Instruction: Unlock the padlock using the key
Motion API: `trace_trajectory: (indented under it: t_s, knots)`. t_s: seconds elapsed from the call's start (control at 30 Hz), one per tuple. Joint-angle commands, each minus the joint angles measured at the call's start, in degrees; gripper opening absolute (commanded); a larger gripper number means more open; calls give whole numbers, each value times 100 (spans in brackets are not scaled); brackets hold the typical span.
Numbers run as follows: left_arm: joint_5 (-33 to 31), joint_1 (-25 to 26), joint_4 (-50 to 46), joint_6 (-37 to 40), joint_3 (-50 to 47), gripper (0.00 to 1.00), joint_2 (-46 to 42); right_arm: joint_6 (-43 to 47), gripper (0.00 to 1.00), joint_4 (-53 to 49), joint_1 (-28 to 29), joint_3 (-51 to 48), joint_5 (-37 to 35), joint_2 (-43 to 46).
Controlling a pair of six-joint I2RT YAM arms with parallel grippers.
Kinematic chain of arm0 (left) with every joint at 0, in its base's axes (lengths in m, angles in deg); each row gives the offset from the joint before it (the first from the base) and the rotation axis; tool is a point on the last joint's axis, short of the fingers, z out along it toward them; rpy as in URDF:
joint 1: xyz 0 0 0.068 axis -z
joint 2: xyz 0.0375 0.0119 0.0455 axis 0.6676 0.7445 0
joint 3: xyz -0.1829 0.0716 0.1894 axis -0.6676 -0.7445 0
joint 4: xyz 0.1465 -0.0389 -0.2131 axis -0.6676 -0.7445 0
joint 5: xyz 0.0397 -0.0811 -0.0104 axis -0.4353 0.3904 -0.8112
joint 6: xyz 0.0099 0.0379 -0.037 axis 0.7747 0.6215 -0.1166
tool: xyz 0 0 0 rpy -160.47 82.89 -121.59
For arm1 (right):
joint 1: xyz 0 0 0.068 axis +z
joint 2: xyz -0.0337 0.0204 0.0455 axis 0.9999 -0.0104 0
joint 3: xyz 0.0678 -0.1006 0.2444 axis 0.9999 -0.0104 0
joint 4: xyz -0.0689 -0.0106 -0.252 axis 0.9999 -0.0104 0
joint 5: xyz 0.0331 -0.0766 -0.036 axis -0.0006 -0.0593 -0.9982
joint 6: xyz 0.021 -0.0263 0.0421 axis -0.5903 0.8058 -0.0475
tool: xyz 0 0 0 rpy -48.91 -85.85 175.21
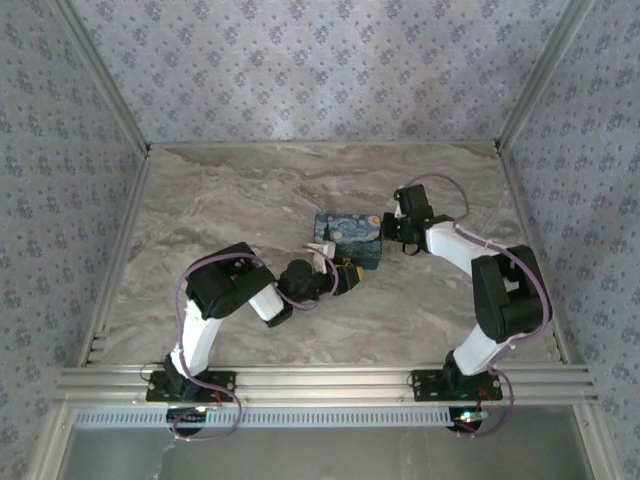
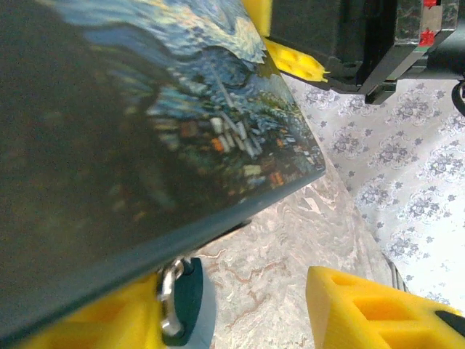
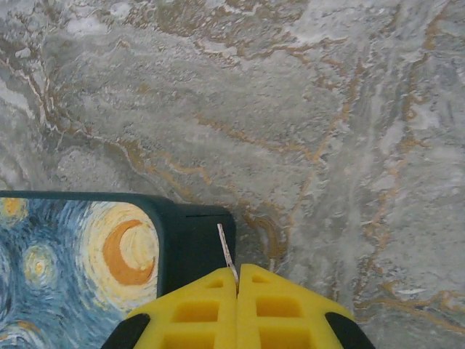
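- Nearest you, an aluminium rail (image 1: 320,380) carries both arm bases. Behind it is the marble table (image 1: 220,200), with flowered wallpaper (image 1: 300,60) on three sides.
- Starry Night box (image 1: 350,238) lies flat mid-table.
- Your right gripper (image 3: 237,270) is pinched tight on the key (image 3: 226,251), a thin metal blade poking from the finger seam, just beside the box's dark corner.
- Your left gripper (image 2: 232,291) has its fingers apart with bare marble between and nothing gripped. It sits at the box's near edge, and the box overhangs its left finger.
- Likely padlock (image 2: 173,298): a metal shackle and teal body under the box edge, against or just beside that finger, can't tell which.
- Your left arm (image 1: 225,290) is folded at the elbow, reaching right. Your right arm (image 1: 500,290) has its elbow by the right wall, forearm angled left to the box's right side.
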Motion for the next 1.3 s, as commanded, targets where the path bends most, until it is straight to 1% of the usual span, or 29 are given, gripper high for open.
trace_trajectory:
  t_s: [0.0,0.33,0.53,0.8,1.0,1.1,1.17,1.2,1.27]
  knots:
    - [154,4,-863,-80,-66,53,327,-118,0,85,161,15,66,-84]
    - [135,20,-887,-87,66,60,458,-143,0,239,206,-123,154,-64]
    - [51,22,-854,-127,128,60,521,-211,0,292,273,-166,192,-11]
    - [-98,-36,-722,-303,-180,51,479,-187,0,303,270,-229,155,41]
    - [-89,-112,-743,-384,-390,47,443,-216,0,362,274,-306,183,59]
    - [-40,-143,-848,-416,-380,42,434,-229,0,380,287,-336,183,77]
    - [-2,-172,-903,-431,-389,40,412,-229,0,387,283,-364,177,101]
    - [6,-183,-904,-435,-416,37,400,-228,0,389,286,-365,165,111]
    - [23,-216,-921,-430,-462,36,362,-220,0,392,293,-377,157,127]
